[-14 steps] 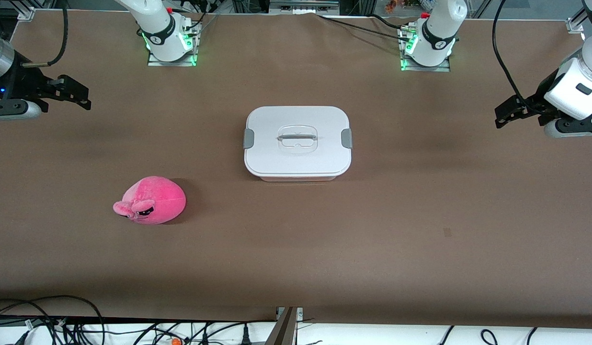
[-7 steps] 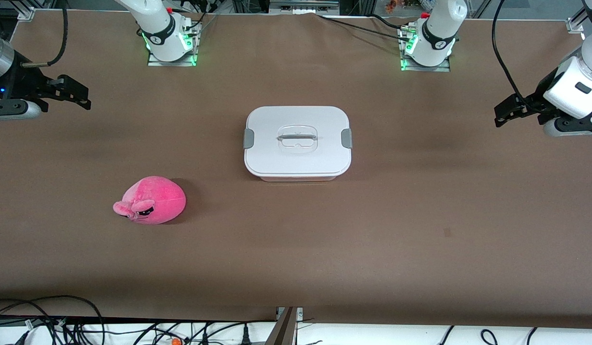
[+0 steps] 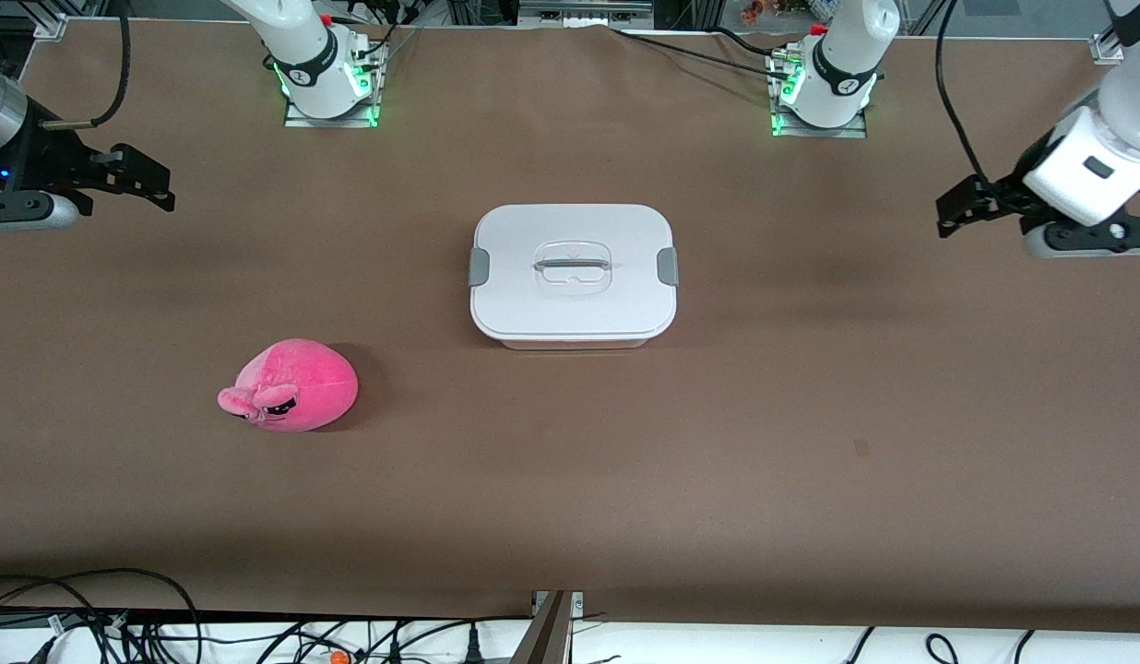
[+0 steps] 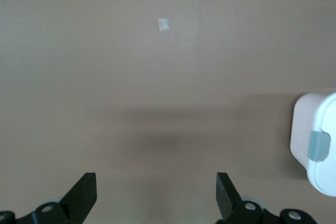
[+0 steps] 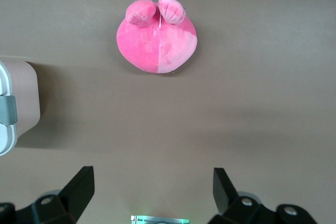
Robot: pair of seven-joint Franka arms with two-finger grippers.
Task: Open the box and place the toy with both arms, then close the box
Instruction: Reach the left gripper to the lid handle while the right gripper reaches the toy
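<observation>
Front view: you see the box (image 3: 573,274) mid-desk (image 3: 810,415), white lid clipped on.
Toy: your pink plush toy (image 3: 291,385) lies nearer the front camera than the box, toward the right arm's end, well apart from it.
Left tool (image 3: 950,212): fingers spread, empty, over bare desk at its own end.
Right tool (image 3: 155,184): fingers spread, empty, over its end.

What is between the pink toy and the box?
Only bare brown table lies between the toy and the box, shown in the front view.
</observation>
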